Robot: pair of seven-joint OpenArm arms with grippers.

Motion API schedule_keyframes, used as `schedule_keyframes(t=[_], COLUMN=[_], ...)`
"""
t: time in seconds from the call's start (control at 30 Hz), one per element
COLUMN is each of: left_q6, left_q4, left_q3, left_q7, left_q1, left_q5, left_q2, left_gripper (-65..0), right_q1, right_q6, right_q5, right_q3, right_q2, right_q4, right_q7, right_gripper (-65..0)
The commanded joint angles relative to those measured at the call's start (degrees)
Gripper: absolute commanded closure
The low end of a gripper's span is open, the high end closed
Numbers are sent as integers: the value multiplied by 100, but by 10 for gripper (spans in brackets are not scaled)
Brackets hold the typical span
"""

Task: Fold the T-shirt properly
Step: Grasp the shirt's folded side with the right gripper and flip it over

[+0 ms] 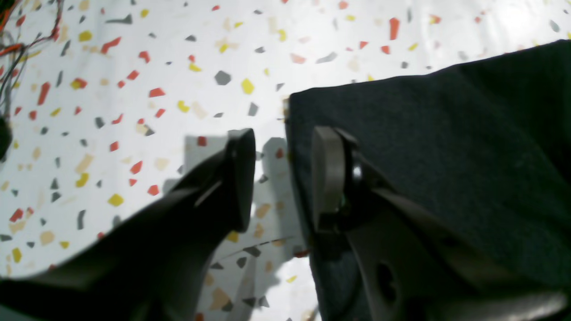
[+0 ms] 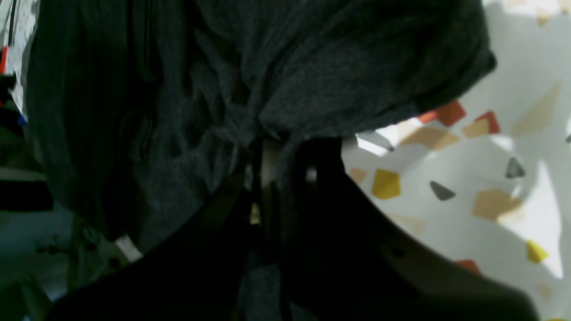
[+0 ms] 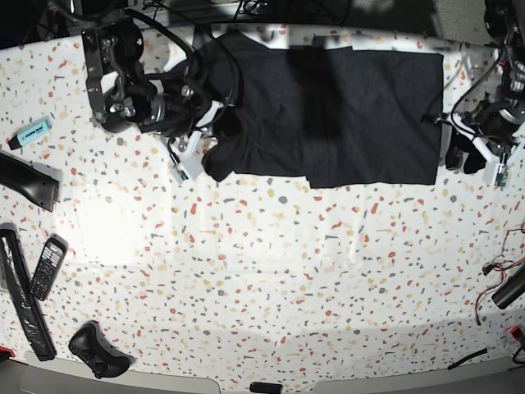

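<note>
The black T-shirt [image 3: 328, 107] lies spread plain side up along the far side of the speckled table [image 3: 271, 263]. Its left end is bunched and lifted. There my right gripper [image 3: 209, 125] is shut on a gathered fold of the T-shirt [image 2: 285, 89], and the cloth puckers at the right gripper [image 2: 270, 154] tips. At the shirt's right edge my left gripper [image 3: 461, 154] is open. Close up, the left gripper [image 1: 285, 178] straddles the T-shirt's [image 1: 446, 147] hem near a corner, one finger [image 1: 328, 178] over the cloth and the other finger [image 1: 241, 178] over bare table.
At the table's left lie a blue marker [image 3: 33, 130], a black bar [image 3: 29, 182], a keypad phone [image 3: 49, 267], a long black strip [image 3: 20, 300] and a game controller [image 3: 98, 351]. Loose wires [image 3: 502, 283] trail at the right edge. Red and black wires [image 1: 18, 40] show beside the left gripper.
</note>
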Motion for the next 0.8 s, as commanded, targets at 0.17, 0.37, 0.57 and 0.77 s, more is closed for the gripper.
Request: schedule_keyframes(t=[0.17, 0.37, 0.57, 0.77], left_q6=[-4, -7, -28, -142], left_q4=[103, 50, 50, 50], left_q3=[-35, -35, -20, -20], left_q7=[-205, -245, -260, -236], left_q1=[131, 378, 564, 684], left_q5=[-55, -52, -57, -236], left_q2=[-81, -81, -76, -46], left_gripper=[-207, -207, -207, -207], right_q1=[35, 35, 35, 35], right_q6=[243, 487, 485, 481], right_q5=[-57, -48, 734, 994], right_q3=[1005, 1602, 1547, 933], right_q2=[107, 105, 15, -529], right_q4=[562, 1213, 1943, 2170], right_q7=[-87, -407, -839, -750], right_gripper=[0, 0, 0, 0])
